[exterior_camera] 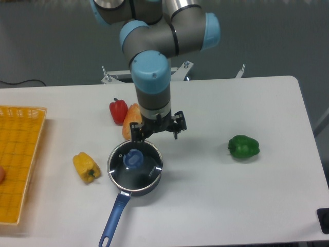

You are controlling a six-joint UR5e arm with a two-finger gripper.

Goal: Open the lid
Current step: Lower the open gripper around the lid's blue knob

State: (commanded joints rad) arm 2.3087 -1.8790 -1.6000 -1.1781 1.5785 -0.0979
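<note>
My hand (156, 129) hangs open and empty at frame centre; the lid (135, 164), seated on the saucepan (131, 189), lies just below-left; its knob (133, 158) is my target.

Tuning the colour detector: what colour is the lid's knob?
Blue, on the lid knob; the fixed camera shows it.

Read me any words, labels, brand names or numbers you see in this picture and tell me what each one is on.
None: no readable text shows anywhere in this view.
The robot arm and its gripper show no legible marking.
The lid with its blue knob, the saucepan, the peppers and the yellow basket carry no label.
The dark object at the lower right corner is cut off; nothing is readable on it.
</note>
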